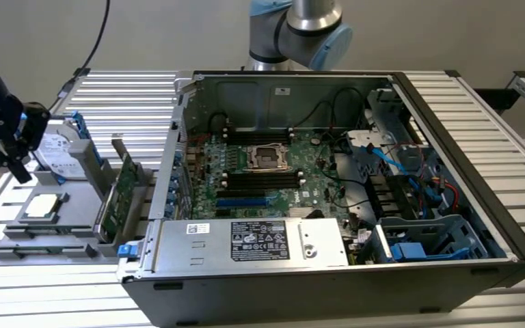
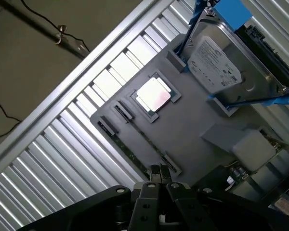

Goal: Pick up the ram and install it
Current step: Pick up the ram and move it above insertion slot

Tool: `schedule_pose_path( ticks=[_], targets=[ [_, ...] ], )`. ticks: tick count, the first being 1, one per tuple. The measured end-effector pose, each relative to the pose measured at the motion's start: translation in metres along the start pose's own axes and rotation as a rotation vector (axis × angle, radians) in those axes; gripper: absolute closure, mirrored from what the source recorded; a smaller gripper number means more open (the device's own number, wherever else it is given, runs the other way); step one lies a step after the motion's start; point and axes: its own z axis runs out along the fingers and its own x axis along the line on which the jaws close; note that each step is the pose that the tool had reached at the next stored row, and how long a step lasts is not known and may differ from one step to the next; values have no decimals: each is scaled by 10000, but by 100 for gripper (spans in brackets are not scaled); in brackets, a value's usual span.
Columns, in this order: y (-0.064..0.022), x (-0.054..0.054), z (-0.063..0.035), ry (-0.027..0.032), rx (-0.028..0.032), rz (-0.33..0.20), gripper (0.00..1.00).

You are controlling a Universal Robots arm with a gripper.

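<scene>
The ram (image 2: pixel 133 147) is a long thin stick standing on edge in a slot of the grey parts holder (image 2: pixel 192 125). In the wrist view my gripper (image 2: pixel 156 176) hangs above the holder near one end of the ram, its fingers pressed together and holding nothing. In the exterior view the gripper (image 1: pixel 16 171) is at the far left, over the holder (image 1: pixel 48 236) and well away from the open computer case (image 1: pixel 335 178). The black memory slots (image 1: pixel 262 180) lie on the green motherboard above and below the processor socket (image 1: pixel 267 156).
The holder also carries a hard drive (image 2: pixel 221 62) with blue rails, a silver processor (image 2: pixel 153 95) and a large green expansion card (image 1: pixel 117 198) standing upright. Cables and drive cages fill the case's right side. Slatted aluminium table (image 1: pixel 107 96) all around.
</scene>
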Motion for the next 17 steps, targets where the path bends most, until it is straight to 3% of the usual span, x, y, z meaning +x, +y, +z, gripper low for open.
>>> schedule_pose_path(
  ticks=[6, 17],
  targets=[
    [-1, -1, 16, 41, 40, -1094, 89],
    [-3, -3, 62, 33, 51, -3093, 89]
  ],
)
